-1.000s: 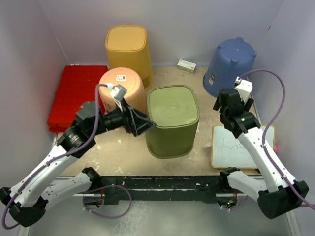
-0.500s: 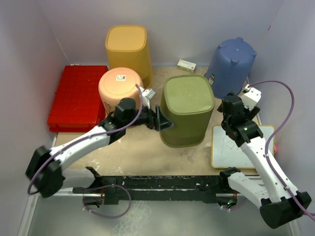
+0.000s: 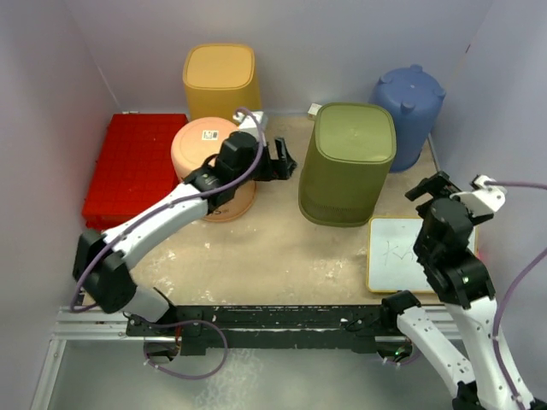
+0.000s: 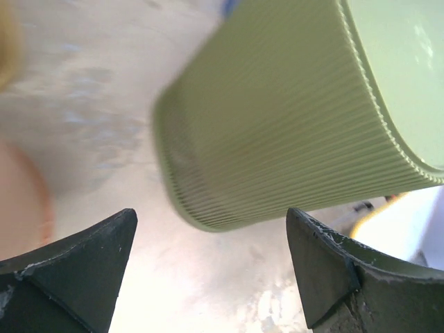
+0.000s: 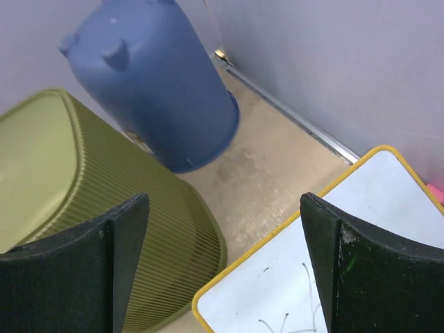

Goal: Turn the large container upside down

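Near the table's (image 3: 256,248) far edge, the green bin (image 3: 346,162) is standing bottom up. The left gripper (image 4: 211,222) is hovering open just left of it; the right gripper (image 5: 223,208) is gaping empty above the whiteboard (image 3: 402,256).

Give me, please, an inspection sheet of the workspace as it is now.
Surface: table sandy, scuffed with white marks.
Job's things: green container stands base up, rim on the table.
Clutter: yellow bin, pink bucket and blue bin, all base up; red crate at left; whiteboard at right.
Grippers: left gripper fingers open, empty, beside the green container; right gripper fingers open, empty, near the whiteboard.
Cables: purple cables run along both arms; no snag seen.
Surroundings: pale walls on three sides.
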You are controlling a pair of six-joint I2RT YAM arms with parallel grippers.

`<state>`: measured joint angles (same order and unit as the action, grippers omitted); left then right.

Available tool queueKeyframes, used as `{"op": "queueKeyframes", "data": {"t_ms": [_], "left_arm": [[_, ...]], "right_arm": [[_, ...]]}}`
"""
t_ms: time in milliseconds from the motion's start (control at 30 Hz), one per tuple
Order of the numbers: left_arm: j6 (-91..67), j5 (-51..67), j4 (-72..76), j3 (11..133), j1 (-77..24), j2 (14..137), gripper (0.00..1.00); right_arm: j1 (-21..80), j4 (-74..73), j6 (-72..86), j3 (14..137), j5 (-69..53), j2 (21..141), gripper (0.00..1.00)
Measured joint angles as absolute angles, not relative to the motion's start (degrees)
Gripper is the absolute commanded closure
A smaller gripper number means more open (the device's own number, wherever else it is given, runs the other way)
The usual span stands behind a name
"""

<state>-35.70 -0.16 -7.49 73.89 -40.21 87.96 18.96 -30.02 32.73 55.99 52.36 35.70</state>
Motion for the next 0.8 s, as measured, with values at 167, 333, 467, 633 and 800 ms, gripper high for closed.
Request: {"op": "queueKeyframes", "data": {"t_ms": [167,333,467,633,800], "left_arm": [[-35.55,-19.18,-18.90,73.87,-40.25,75.09,0.14],[-37.93,-31.66,-29.17,73.71,-40.14,60.66,0.14],[-38.50,-37.26,-35.05,70.98,-40.14,51.88,0.14],[-38.41,-43.92,-39.20,65.21,-40.14,44.91,0.14],[-38.46,-46.72,-39.83,62.59,-40.14,44.69,0.14]], "right_arm": [[18.63,-18.98,24.49,48.71,47.11,27.46,0.09],[18.74,-9.47,18.50,41.19,40.21,25.61,0.00],[18.74,-3.79,16.80,38.20,39.31,25.45,0.00],[18.74,2.31,15.51,35.64,38.54,25.61,0.00],[18.74,4.21,14.92,35.57,38.00,27.42,0.00]]}}
